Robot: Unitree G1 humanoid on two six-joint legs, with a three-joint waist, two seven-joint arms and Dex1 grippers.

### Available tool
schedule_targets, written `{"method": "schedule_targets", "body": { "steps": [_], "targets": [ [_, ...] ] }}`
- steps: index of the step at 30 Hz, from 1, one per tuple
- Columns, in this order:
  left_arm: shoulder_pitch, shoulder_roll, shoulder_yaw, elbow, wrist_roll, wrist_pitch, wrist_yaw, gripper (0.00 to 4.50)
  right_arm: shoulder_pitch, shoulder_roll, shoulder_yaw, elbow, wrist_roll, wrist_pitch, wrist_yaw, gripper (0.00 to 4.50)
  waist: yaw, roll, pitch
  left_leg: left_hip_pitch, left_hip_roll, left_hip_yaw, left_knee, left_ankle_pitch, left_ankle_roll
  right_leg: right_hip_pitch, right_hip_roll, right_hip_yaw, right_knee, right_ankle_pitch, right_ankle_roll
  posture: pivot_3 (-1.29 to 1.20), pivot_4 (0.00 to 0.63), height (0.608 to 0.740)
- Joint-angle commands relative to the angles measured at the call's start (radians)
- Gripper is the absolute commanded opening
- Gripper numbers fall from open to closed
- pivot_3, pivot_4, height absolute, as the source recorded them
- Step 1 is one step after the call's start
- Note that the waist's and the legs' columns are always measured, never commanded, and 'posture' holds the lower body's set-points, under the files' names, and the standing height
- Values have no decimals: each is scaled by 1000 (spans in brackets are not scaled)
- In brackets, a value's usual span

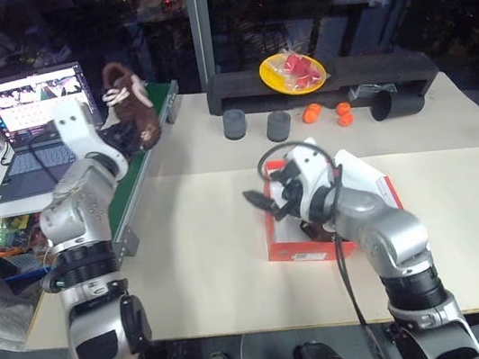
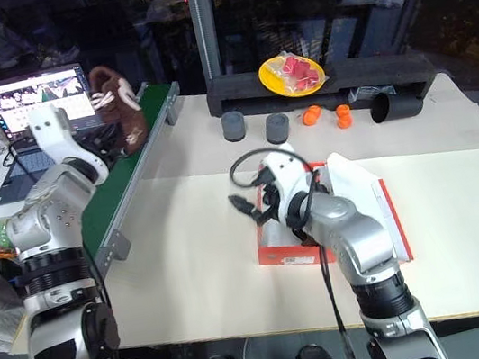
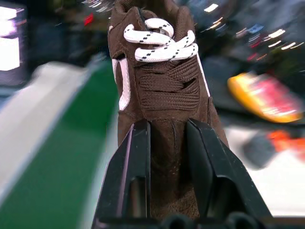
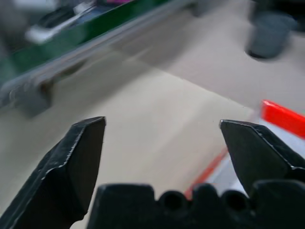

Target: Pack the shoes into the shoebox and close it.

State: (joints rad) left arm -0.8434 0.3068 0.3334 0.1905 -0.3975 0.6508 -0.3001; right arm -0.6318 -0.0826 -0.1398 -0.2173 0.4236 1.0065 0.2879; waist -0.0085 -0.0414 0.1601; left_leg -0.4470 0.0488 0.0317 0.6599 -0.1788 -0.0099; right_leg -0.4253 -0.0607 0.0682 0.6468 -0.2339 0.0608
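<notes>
One dark brown shoe (image 3: 159, 86) with white laces hangs toe-down above the green belt (image 1: 135, 182), and my left gripper (image 3: 167, 143) is shut on its toe end. From the head the shoe (image 1: 132, 105) shows at the table's far left, with the left gripper (image 1: 120, 138) just below it. The red-orange shoebox (image 1: 298, 251) lies open mid-table, its white-lined lid (image 1: 365, 180) folded back to the right. My right gripper (image 1: 271, 194) hovers open over the box's left edge, nothing between its fingers (image 4: 83, 157). My right arm hides most of the box's inside.
A laptop (image 1: 31, 130) sits left of the belt. At the back stand two grey cups (image 1: 235, 124), a yellow plate (image 1: 293, 73) on a long black block, small orange balls (image 1: 311, 113) and a black tube (image 1: 396, 103) on its side.
</notes>
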Motion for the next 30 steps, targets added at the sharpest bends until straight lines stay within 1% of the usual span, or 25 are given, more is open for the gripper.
{"method": "schedule_targets", "body": {
  "steps": [1, 4, 5, 7, 10, 13, 25, 27, 28, 29, 30],
  "targets": [
    [32, -41, -69, -133, -67, 49, -49, 1149, -160, 82, -269, 52, 182, 111, -145, 4500, -3, 0, 0, 0, 0, 0, 0, 0, 0, 0, 0, 0, 1, 0, 0, 0, 150, 719],
    [58, -76, -109, -204, -125, 102, -83, 1149, -269, 123, -423, 130, 309, 196, -233, 4500, -7, 0, 0, 0, 0, -1, 0, 0, 0, 0, 0, 0, 0, 0, 0, 0, 150, 719],
    [66, -80, -126, -219, -131, 112, -88, 1149, -291, 132, -459, 150, 343, 223, -261, 4500, -8, 0, 0, 0, 0, -1, 0, 0, 0, 0, 0, 0, 0, 0, 0, 0, 150, 719],
    [78, -91, -149, -244, -150, 140, -93, 1149, -314, 127, -484, 170, 382, 287, -287, 4500, -10, 0, 0, 0, 0, -1, -1, 0, 0, 0, 0, 0, 0, 0, 0, 0, 150, 719],
    [88, -97, -171, -270, -165, 163, -96, 1149, -318, 112, -482, 175, 406, 346, -316, 4500, -14, 1, 0, 0, 0, -1, -1, 0, 0, 0, 0, 0, -1, 0, 0, 0, 150, 719],
    [93, -103, -198, -288, -178, 176, -107, 1149, -307, 112, -459, 171, 409, 366, -332, 4500, -16, 1, 0, 0, 0, -1, -1, 0, 1, 0, 0, 0, -1, 0, 0, 0, 150, 719],
    [110, -100, -263, -305, -170, 165, -145, 1149, -339, 119, -499, 221, 464, 302, -395, 4500, -30, 1, 0, 0, 0, -1, -1, 0, 1, 0, 0, 0, -2, 0, 0, 0, 150, 719],
    [113, -99, -266, -306, -168, 163, -146, 1101, -339, 111, -511, 228, 472, 284, -401, 3993, -31, 1, 0, 0, 0, -1, -1, 0, 1, 0, 0, 0, -2, 0, 0, 0, 150, 719],
    [115, -97, -267, -308, -168, 163, -148, 1101, -340, 108, -516, 230, 475, 276, -406, 3830, -31, 1, 0, 0, 0, -1, -1, 0, 1, 0, 0, 0, -2, 0, 0, 0, 150, 719],
    [117, -94, -270, -308, -164, 162, -147, 1101, -341, 107, -524, 233, 480, 266, -411, 3414, -32, 1, 0, 0, 0, -1, -1, 0, 1, 0, 0, 0, -2, 0, 0, 0, 150, 719],
    [118, -92, -273, -305, -157, 158, -144, 1101, -342, 104, -529, 236, 485, 257, -417, 3109, -33, 1, 0, 0, 0, -1, -1, 0, 1, 0, 0, 0, -2, 0, 0, 0, 150, 719]
  ]
}}
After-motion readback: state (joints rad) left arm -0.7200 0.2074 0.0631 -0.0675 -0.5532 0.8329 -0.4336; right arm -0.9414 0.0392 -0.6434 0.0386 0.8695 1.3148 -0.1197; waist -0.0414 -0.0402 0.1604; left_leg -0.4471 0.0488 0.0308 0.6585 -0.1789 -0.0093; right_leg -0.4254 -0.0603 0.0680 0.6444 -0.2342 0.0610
